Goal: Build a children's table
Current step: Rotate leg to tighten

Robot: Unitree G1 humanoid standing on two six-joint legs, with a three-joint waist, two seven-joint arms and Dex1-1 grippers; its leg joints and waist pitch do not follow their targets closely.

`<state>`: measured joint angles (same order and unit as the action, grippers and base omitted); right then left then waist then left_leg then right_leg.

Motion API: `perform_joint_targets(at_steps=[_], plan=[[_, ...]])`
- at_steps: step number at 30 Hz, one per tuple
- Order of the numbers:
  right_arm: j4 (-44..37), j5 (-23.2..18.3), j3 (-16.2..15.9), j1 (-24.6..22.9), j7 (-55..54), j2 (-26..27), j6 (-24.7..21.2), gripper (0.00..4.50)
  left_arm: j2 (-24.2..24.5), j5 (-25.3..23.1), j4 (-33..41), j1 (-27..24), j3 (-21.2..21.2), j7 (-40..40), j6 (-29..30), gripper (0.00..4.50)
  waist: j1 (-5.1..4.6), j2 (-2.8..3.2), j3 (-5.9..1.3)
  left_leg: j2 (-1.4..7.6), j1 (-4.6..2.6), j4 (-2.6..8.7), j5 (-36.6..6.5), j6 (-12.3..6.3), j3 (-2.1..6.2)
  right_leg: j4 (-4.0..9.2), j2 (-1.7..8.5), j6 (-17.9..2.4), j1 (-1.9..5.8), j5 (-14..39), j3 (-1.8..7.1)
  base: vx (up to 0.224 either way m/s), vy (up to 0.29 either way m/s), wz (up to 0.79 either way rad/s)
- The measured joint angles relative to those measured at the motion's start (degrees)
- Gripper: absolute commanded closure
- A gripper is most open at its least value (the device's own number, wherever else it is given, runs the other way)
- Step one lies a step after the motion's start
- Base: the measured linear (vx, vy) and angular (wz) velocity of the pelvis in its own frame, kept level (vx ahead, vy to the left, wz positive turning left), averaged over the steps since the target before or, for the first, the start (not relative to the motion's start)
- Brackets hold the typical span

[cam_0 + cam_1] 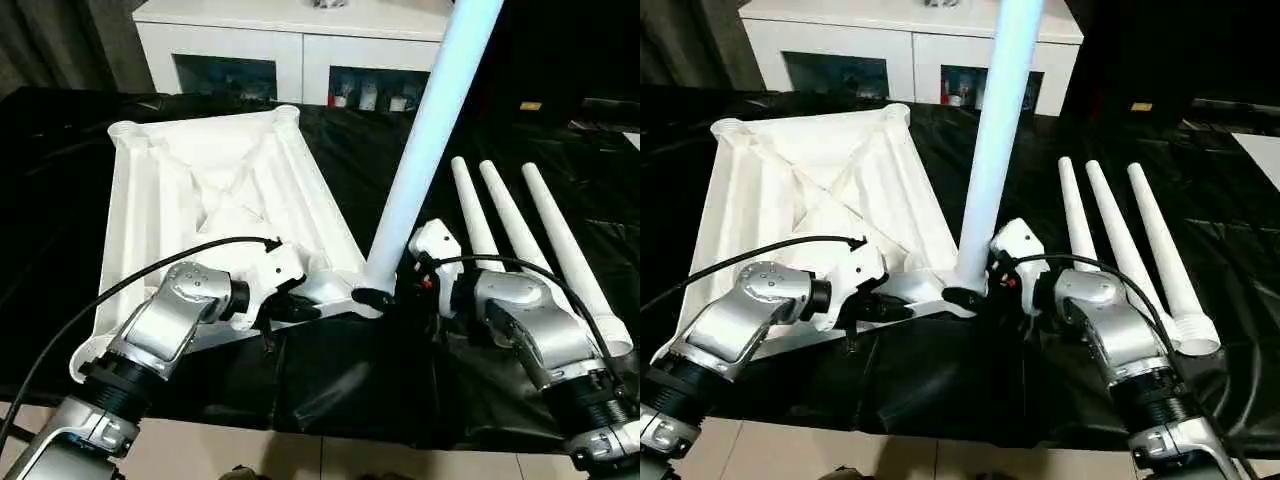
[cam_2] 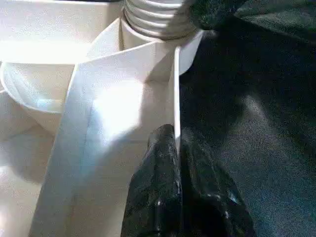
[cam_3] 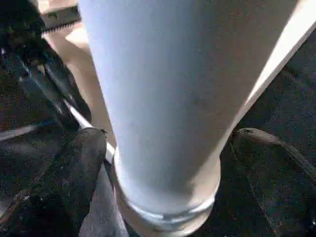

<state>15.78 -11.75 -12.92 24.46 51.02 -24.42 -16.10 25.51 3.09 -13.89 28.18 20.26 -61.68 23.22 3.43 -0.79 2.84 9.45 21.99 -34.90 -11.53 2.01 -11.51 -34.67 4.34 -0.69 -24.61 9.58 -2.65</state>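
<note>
The white tabletop (image 1: 210,190) lies upside down on the black cloth, ribs facing up. One white leg (image 1: 425,140) stands in its near right corner socket (image 2: 158,19), leaning slightly to the right. My left gripper (image 2: 175,163) is shut on the thin rim of the tabletop just beside that socket. My right gripper (image 3: 170,168) stands open around the base of the leg, one black finger (image 3: 81,168) on each side with a small gap to the tube. Three more legs (image 1: 520,235) lie side by side to the right.
A white cabinet (image 1: 300,50) with dark glass doors stands behind the work surface. The black cloth (image 1: 340,380) hangs over the near edge, with pale floor below. Black cables (image 1: 130,285) loop over both forearms.
</note>
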Motion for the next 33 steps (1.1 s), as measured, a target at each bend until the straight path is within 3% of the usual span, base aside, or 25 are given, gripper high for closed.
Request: perform_joint_targets(at_steps=[20, 27, 31, 33], plan=[[1.22, 0.94, -0.24, -0.17, -0.07, 1.82, 0.40, 1.70, 0.53, 0.00, -0.46, -0.01, -0.01, -0.59, -0.64, 4.50, -0.01, 0.00, 0.00, 0.04, 0.00, -0.27, 0.01, 0.00, 0.03, -0.27, 0.01, 0.00, 0.00, 0.00, 0.01, 0.000, 0.000, 0.00], [2.37, 1.54, -0.19, -0.11, -1.97, 3.59, 0.52, 1.78, 0.42, 0.00, -0.48, -0.37, -0.20, -0.16, -0.47, 4.50, -0.19, -0.01, -0.01, 0.07, -0.02, -0.39, 0.01, 0.00, 0.03, -0.34, 0.00, 0.00, 0.00, 0.00, 0.01, 0.000, 0.000, 0.00], [5.16, 2.52, 1.48, 0.73, -9.90, 7.60, 0.35, 1.78, -2.52, -0.73, -1.51, -0.41, -1.50, 5.09, 1.33, 4.50, -0.93, 0.05, -0.03, 0.07, -0.14, -0.50, 0.02, 0.03, 0.03, -0.35, 0.00, -0.06, 0.17, -0.04, 0.02, 0.000, 0.000, 0.00], [7.44, 3.01, 3.41, 1.57, -15.68, 10.57, -0.21, 1.78, -5.43, -1.81, -2.96, 0.45, -1.92, 9.08, 2.77, 4.50, -1.31, 0.28, 0.03, 0.06, -0.60, -0.50, 0.00, 0.04, 0.03, -0.29, 0.00, -0.05, 0.64, -0.03, 0.04, 0.000, 0.000, 0.00]])
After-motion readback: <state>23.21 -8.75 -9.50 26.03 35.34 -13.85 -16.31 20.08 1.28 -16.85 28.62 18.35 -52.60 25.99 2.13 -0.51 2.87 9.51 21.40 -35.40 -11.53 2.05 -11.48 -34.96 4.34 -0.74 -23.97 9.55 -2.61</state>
